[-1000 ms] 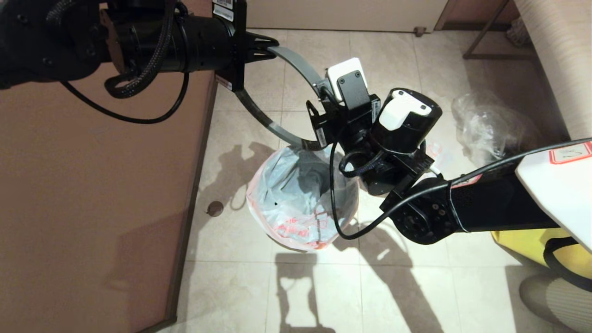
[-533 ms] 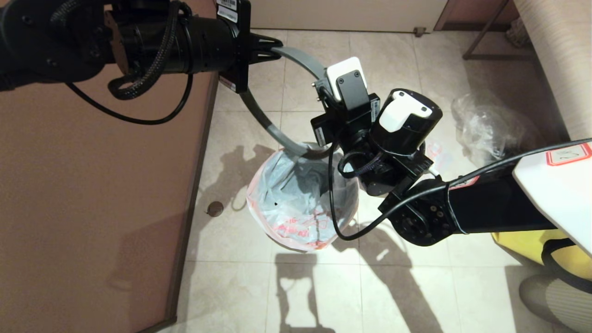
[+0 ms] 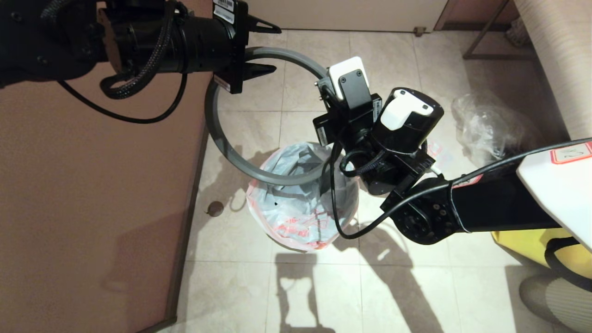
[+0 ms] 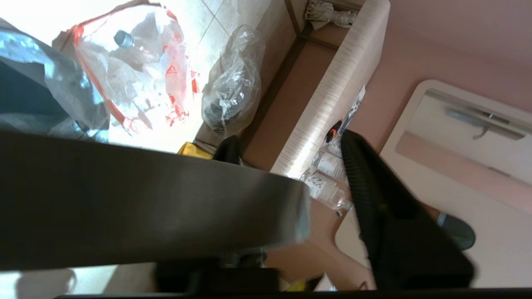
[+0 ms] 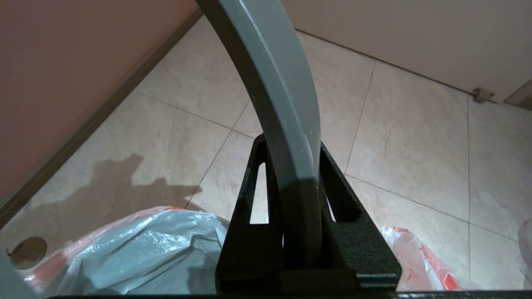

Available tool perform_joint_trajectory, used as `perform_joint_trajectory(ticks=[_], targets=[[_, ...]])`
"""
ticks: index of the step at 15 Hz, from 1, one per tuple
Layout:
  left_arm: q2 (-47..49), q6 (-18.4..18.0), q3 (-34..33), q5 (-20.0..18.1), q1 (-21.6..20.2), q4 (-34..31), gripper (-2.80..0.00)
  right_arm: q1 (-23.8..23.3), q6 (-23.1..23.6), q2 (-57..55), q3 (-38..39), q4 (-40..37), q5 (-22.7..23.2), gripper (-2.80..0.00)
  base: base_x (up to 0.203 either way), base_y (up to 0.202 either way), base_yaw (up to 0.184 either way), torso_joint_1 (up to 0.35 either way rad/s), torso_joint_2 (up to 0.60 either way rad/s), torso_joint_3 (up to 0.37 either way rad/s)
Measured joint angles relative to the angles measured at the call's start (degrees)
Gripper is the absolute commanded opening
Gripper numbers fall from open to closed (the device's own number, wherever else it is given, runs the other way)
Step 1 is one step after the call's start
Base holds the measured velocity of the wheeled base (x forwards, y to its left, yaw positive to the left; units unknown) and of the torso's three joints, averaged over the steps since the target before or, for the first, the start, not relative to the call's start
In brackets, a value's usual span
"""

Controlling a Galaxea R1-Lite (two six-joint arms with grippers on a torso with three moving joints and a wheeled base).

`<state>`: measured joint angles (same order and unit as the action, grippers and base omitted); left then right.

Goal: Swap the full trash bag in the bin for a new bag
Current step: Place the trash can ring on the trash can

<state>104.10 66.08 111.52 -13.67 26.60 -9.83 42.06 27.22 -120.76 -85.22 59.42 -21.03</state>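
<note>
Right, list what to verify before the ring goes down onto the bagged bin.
1. Right gripper shut on the grey ring: ok.
2. Left gripper let go: ok, fingers spread.
3. Left gripper clear of the ring: not ok, the ring passes between its fingers.
4. New bag mouth open, rim band turned outward: ok.
5. Ring centred over the bag: not ok, in the head view it overlaps only the far edge.
6. Full trash bag out of the way: ok, on the floor aside.
</note>
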Motion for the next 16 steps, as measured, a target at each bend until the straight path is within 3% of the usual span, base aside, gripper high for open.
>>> perform_joint_trajectory(ticks=[3,6,10,12,14,16], targets=[[-2.6,-3.59,-0.09,0.27,-0.26,-2.59,0.0,-1.47,-5.26,1.95,0.14,-9.42,0.39,-2.8,0.0,0.0,0.0,0.0,0.0,0.0],[-4.45,-5.53,-0.02,1.71,-0.32,-3.25,0.0,-4.99,-14.24,3.61,-3.31,-28.34,2.35,-2.8,0.0,0.0,0.0,0.0,0.0,0.0],[-4.57,-5.55,-0.09,1.66,-0.26,-3.25,0.0,-10.04,-28.29,3.63,-14.96,-58.14,10.3,-2.8,0.0,0.0,0.0,0.0,0.0,0.0],[-4.43,-5.53,-0.09,1.66,-0.23,-3.14,0.0,-11.97,-31.67,2.63,-18.83,-67.86,15.25,-2.8,0.0,0.0,0.0,0.0,0.0,0.0],[-4.29,-5.54,-0.09,1.62,-0.22,-3.15,0.0,-12.78,-33.74,1.47,-20.56,-74.47,19.05,-2.8,0.0,0.0,0.0,0.0,0.0,0.0],[-4.23,-5.53,-0.09,1.64,-0.26,-3.11,0.0,-13.2,-34.55,0.06,-21.05,-75.26,20.08,-2.8,0.0,0.0,0.0,0.0,0.0,0.0]])
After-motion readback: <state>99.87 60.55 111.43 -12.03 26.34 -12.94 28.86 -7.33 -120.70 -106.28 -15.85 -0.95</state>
